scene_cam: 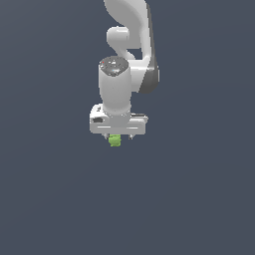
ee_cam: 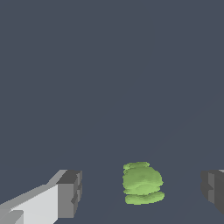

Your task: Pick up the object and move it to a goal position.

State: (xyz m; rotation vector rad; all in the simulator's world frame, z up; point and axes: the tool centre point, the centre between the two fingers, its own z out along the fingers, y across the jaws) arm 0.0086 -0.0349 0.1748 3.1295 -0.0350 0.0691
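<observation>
Two fingers (ee_cam: 70,194) spread wide, my gripper (scene_cam: 118,136) directly above green object (ee_cam: 142,183); lump sits between pads, touching neither, gaps both sides.

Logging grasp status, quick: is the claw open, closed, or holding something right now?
Claw: open, its fingers stand apart on either side of the green lump, gaps showing, so not gripping it.

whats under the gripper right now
The green object sits below the open gripper, between its fingers with gaps on both sides. The exterior view shows nearly all of it, just below the gripper's body.
</observation>
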